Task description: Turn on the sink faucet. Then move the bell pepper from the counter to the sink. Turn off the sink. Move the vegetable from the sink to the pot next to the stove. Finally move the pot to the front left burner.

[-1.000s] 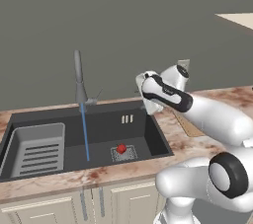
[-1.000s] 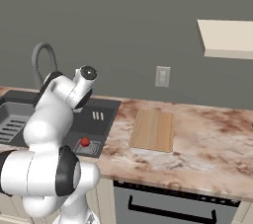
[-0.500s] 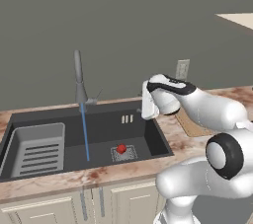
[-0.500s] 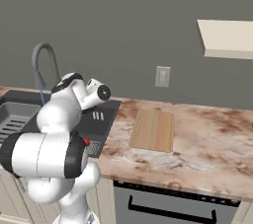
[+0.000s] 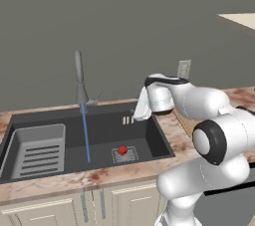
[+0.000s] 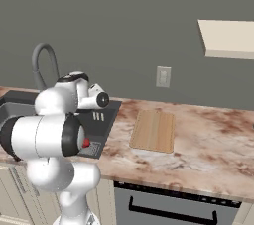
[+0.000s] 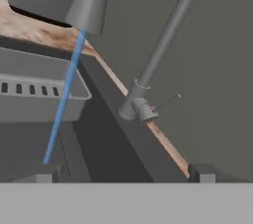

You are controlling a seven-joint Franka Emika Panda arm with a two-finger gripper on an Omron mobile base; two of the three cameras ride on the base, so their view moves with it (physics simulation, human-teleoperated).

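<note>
Water runs; pepper (image 5: 122, 149) sits on the sink (image 5: 149, 135) drain, below the gripper (image 7: 121, 173). Gripper spread, empty, pointing at the faucet (image 7: 163, 40) base; its thin lever (image 7: 167, 102) lies just ahead, slanting up to the right.

Plain dark grey wall (image 6: 124, 16) behind the worktop, white outlet plate (image 6: 162, 77) set in it. Pale beige shelf (image 6: 228, 39) upper right. Cream panelled cabinets (image 5: 55, 205) below
</note>
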